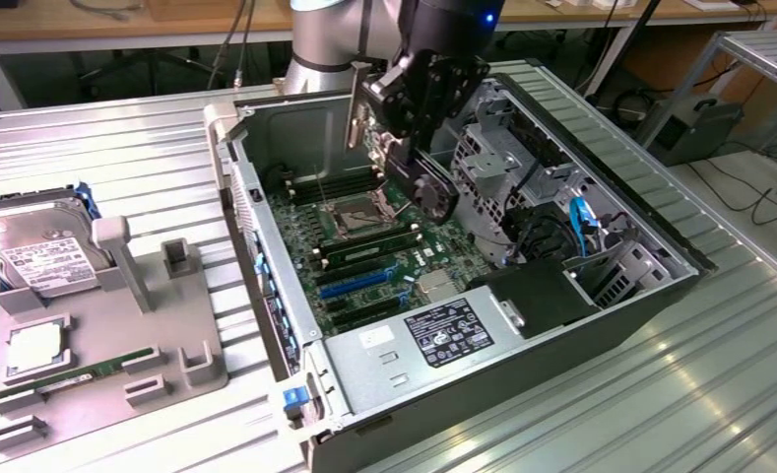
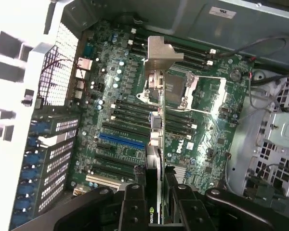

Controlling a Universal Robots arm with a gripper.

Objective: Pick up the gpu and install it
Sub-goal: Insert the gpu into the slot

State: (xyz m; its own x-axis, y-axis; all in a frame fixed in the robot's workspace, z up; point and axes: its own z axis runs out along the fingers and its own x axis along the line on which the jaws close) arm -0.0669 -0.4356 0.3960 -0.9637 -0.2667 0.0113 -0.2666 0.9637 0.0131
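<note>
My gripper (image 1: 412, 138) hangs over the open computer case (image 1: 243, 177), shut on the gpu (image 1: 433, 192). The gpu is a thin black card, held on edge with its silvery end bracket (image 1: 357, 110) towards the case's far side. In the wrist view the gpu (image 2: 155, 139) runs edge-on away from my gripper (image 2: 155, 204). Its bracket (image 2: 160, 52) floats above the green motherboard (image 2: 111, 106). The card is clear of the board, roughly above the processor socket (image 2: 176, 89). The blue expansion slot (image 2: 121, 140) lies off to one side of the card's line.
A grey fixture (image 1: 99, 345) at the exterior view's left holds a silver hard drive (image 1: 40, 251) and a green memory stick (image 1: 76, 376). Inside the case, a drive cage (image 1: 506, 168), cables (image 1: 583, 222) and a labelled power supply (image 1: 447, 330) crowd the exterior view's right side.
</note>
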